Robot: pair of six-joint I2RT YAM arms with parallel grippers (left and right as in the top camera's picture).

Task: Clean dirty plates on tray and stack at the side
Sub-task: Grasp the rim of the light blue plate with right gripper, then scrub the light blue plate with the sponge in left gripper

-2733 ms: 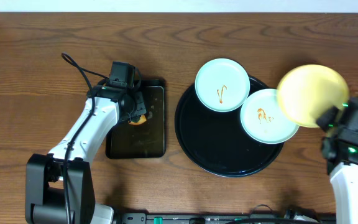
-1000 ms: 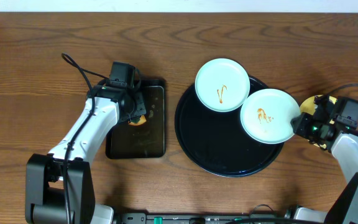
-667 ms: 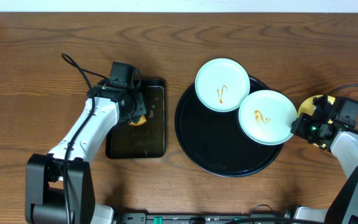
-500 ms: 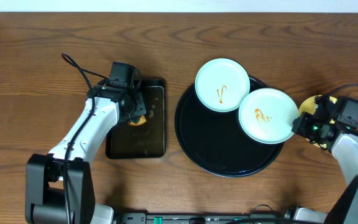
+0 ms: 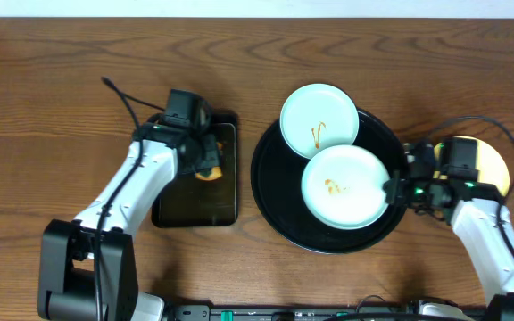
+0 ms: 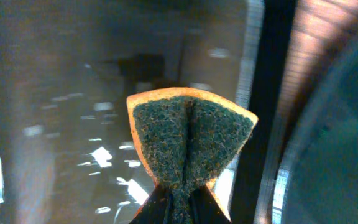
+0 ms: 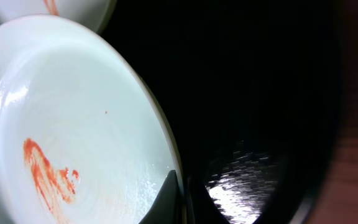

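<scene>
A mint-green plate (image 5: pixel 344 185) with an orange smear lies in the round black tray (image 5: pixel 279 201); my right gripper (image 5: pixel 393 190) is shut on its right rim, also seen in the right wrist view (image 7: pixel 178 199) on that plate (image 7: pixel 73 124). A second smeared mint plate (image 5: pixel 319 121) rests on the tray's far rim. The pale yellow plate (image 5: pixel 491 163) lies on the wood at the right, behind my right arm. My left gripper (image 5: pixel 205 163) is shut on a sponge (image 6: pixel 191 140), orange with a dark green scrub face, above the rectangular tray (image 6: pixel 55 124).
The smaller rectangular black tray (image 5: pixel 186 209) lies left of the round tray. A black cable (image 5: pixel 128 100) loops by the left arm, another (image 5: pixel 471 125) by the right arm. Brown wood tabletop (image 5: pixel 61 71) surrounds everything.
My right gripper pulled the smeared mint plate left, from the tray's right rim to its middle. The yellow plate was set down at the right earlier. My left arm shifted slightly right with the sponge.
</scene>
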